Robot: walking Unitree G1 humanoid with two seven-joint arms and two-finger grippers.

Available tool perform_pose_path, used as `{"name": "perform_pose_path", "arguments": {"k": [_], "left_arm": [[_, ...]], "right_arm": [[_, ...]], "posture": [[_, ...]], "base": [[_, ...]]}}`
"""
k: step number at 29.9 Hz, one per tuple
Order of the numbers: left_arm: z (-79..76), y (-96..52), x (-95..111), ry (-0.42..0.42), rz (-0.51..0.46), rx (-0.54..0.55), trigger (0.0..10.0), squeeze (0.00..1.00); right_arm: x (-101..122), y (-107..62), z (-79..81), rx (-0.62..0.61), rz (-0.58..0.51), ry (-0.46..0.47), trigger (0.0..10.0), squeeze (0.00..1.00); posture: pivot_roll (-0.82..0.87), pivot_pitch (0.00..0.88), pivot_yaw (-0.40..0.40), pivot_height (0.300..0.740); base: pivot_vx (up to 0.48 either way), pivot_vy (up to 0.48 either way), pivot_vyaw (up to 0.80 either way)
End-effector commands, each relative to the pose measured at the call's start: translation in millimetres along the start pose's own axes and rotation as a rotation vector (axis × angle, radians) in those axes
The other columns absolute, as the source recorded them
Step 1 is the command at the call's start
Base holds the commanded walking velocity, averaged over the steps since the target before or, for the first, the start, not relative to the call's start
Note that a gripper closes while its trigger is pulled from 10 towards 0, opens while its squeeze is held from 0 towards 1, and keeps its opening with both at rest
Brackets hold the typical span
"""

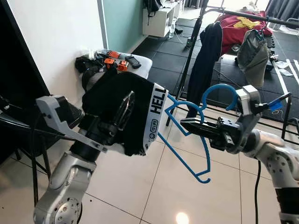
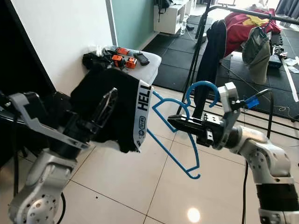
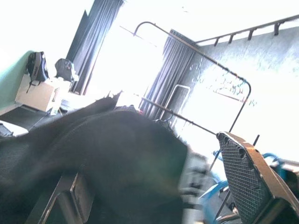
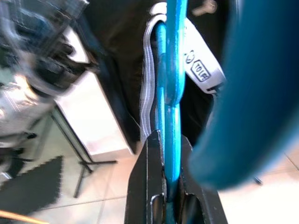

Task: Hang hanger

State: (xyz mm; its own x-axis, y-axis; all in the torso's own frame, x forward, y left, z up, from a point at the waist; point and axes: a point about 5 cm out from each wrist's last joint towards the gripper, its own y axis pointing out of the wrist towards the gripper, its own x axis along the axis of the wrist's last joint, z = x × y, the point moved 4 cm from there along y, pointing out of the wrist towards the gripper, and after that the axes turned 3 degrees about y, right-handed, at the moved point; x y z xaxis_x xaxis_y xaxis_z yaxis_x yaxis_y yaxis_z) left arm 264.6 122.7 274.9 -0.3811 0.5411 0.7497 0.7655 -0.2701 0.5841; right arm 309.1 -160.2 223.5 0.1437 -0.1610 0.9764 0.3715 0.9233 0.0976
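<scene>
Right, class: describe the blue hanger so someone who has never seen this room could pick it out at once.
Look above the pale tiled floor, between the robot's two arms. The right gripper is shut on the blue hanger, and black shorts by the open left gripper are threaded on it. It is the one thin bright-blue wire frame with a curled hook.

Both arms raised forward, right end effector point(image 1: 187, 123) clamped, left end effector point(image 1: 125, 109) open.

I'm looking into a lived-in home room: pale floor tiles point(image 1: 140, 186), a clothes rack point(image 1: 261, 16) hung with a dark jacket point(image 1: 205, 60), black floor mats point(image 1: 163, 56), a white shelf unit point(image 1: 159, 18), curtains point(image 3: 175, 79) beside bright windows.
</scene>
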Motion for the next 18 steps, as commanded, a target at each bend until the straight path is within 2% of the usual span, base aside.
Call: {"name": "perform_pose_path", "arguments": {"k": [1,2,4,13,17,18], "left_arm": [[1.3,-0.5,2.7,-0.020,-0.023,0.014,10.0,0.95],[1.3,-0.5,2.7,-0.020,-0.023,0.014,10.0,0.95],[1.8,0.6,5.5,-0.025,-0.039,0.017,10.0,0.94],[1.4,2.1,5.5,-0.031,-0.045,0.015,10.0,0.93],[0.2,3.6,7.1,-0.036,-0.051,0.012,10.0,0.92],[0.8,3.8,8.2,-0.033,-0.051,0.014,10.0,0.91]], "right_arm": [[-3.9,1.9,-7.6,-0.050,0.021,-0.022,10.0,0.00],[-3.9,1.9,-7.6,-0.050,0.021,-0.022,10.0,0.00],[-2.6,2.7,-18.5,-0.123,0.011,-0.033,10.0,0.00],[1.7,3.1,-22.1,-0.149,-0.010,-0.040,10.0,0.00],[3.5,2.2,-32.8,-0.218,-0.032,-0.053,10.0,0.00],[9.7,1.8,-43.0,-0.278,-0.071,-0.060,10.0,0.00]], "posture": [[-0.06,0.112,-0.026,0.740],[-0.06,0.112,-0.026,0.740],[-0.06,0.112,-0.027,0.740],[-0.06,0.112,-0.027,0.740],[-0.06,0.111,-0.027,0.740],[-0.05,0.111,-0.029,0.740]], "base": [[0.000,0.000,0.00],[0.000,0.000,0.00],[0.000,0.000,0.00],[0.000,0.000,0.00],[0.000,0.000,0.00],[0.000,0.000,0.00]]}}
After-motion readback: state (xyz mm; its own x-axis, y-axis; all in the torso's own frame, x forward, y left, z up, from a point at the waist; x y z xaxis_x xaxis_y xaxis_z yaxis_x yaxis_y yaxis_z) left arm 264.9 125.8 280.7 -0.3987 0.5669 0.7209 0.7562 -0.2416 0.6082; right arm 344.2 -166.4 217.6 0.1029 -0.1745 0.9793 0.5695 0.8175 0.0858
